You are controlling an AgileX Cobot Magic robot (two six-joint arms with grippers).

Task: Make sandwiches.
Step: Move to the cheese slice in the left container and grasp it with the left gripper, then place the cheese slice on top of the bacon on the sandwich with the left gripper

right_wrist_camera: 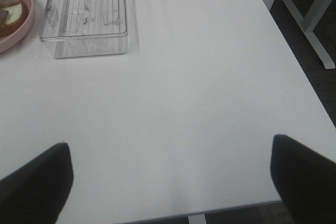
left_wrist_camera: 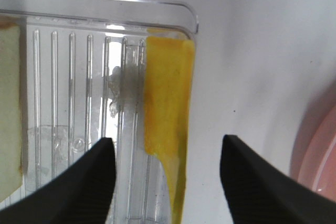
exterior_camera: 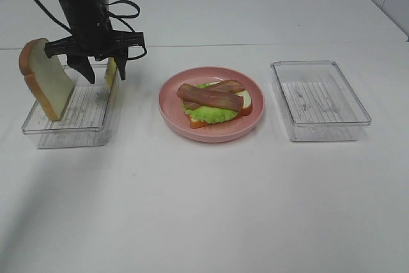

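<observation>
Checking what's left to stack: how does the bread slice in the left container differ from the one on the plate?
The container's bread slice leans on edge in the clear container; the plate's bread slice lies flat on the pink plate. The container's bread slice is bare; the plate's bread slice carries lettuce and bacon strips. Both are white with tan crust.

Left arm (exterior_camera: 80, 4) comes in from the top-left corner of the high view, wrist bent so the left gripper (exterior_camera: 105, 76) points straight down. From the wrist, its two black fingers (left_wrist_camera: 89, 182) stand parted, a clear gap between them. Right gripper (right_wrist_camera: 169, 145) is out of the overhead shot, angled downward, jaws spread wide and holding nothing.
</observation>
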